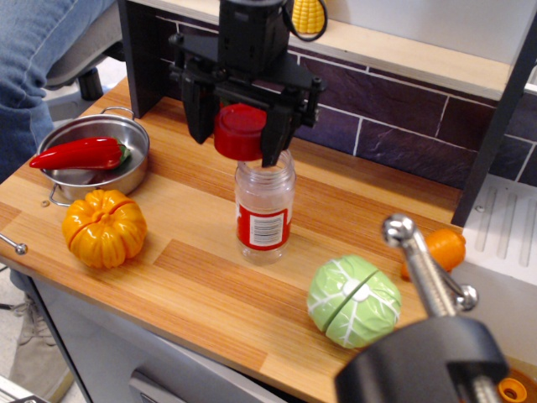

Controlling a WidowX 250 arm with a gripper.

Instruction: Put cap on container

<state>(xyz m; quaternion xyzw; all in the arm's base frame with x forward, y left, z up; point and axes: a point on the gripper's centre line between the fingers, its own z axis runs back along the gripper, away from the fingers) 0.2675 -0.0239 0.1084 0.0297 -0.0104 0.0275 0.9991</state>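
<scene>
The container is a clear plastic jar with a red and white barcode label, standing upright and open-mouthed in the middle of the wooden counter. The cap is a short round red lid held in my black gripper, which is shut on it. The cap hangs just above and slightly left of the jar's mouth, apart from the rim.
A steel pot holding a red chili pepper sits at the left. An orange pumpkin toy lies in front of it. A green cabbage toy lies at the front right. A dark brick wall and shelf with corn stand behind.
</scene>
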